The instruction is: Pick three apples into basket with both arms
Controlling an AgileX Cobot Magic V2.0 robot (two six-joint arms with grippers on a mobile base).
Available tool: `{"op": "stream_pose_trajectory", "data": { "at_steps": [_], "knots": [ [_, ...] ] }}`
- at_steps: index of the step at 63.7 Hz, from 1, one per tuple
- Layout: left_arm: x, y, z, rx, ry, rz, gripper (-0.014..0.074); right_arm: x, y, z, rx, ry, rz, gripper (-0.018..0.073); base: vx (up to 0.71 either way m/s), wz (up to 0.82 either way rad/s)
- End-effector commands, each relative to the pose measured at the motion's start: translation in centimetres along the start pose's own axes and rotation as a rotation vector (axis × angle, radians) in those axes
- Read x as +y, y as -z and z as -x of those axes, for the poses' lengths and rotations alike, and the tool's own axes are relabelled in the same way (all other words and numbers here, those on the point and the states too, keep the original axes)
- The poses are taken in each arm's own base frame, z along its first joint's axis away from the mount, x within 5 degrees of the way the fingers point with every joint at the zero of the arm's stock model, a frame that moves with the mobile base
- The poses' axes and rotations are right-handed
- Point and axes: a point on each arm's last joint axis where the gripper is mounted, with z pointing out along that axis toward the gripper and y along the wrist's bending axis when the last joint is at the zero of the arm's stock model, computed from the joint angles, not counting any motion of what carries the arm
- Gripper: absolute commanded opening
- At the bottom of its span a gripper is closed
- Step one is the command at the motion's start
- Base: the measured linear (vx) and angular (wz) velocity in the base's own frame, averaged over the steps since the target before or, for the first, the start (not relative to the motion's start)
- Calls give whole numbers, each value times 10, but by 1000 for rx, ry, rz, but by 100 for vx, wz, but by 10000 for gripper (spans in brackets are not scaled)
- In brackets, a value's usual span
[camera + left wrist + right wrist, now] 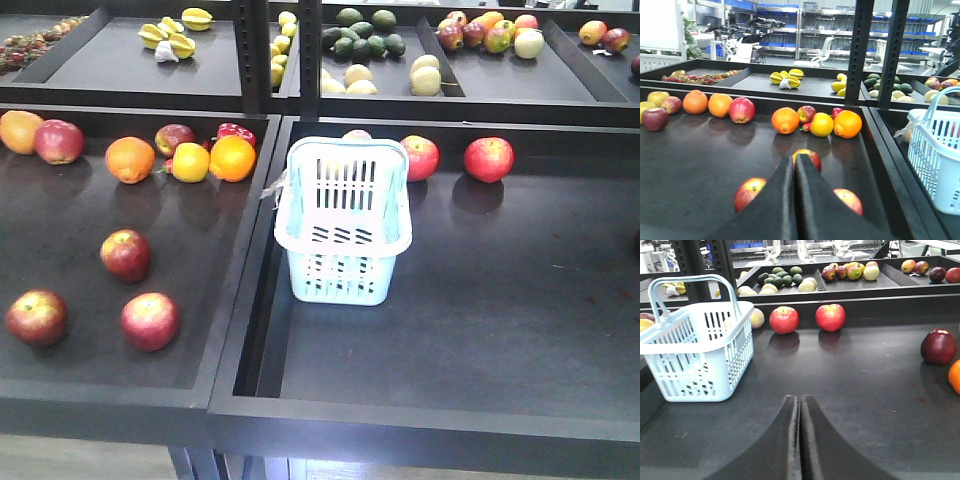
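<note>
Three red apples lie at the front of the left tray [125, 254], [37, 317], [150, 321]. In the left wrist view my left gripper [794, 159] is shut and empty, and its tips point at the middle apple [813, 157]. One apple [746, 193] sits to its left and another [850, 200] to its right. The pale blue basket [345, 280] stands upright in the right tray, handles raised. My right gripper [800, 399] is shut and empty over bare tray, with the basket [700, 375] ahead on its left. Neither arm shows in the front view.
Two more red apples [419, 157], [488, 159] rest at the back of the right tray. A dark red apple [938, 346] lies far right. Oranges [130, 159], [232, 157] and a yellow fruit [190, 162] line the left tray's back. A raised divider [240, 290] separates the trays.
</note>
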Motion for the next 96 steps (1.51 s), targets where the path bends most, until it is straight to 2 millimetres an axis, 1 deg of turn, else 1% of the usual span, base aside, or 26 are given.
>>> {"op": "stream_pose_trajectory", "data": {
  "at_steps": [1, 96],
  "knots": [
    [0, 0, 0, -66, 14, -9, -6, 0, 0, 2, -66, 15, 1, -4, 8, -9],
    [0, 0, 0, -66, 14, -9, -6, 0, 0, 2, -66, 15, 1, -4, 7, -5]
  ]
}}
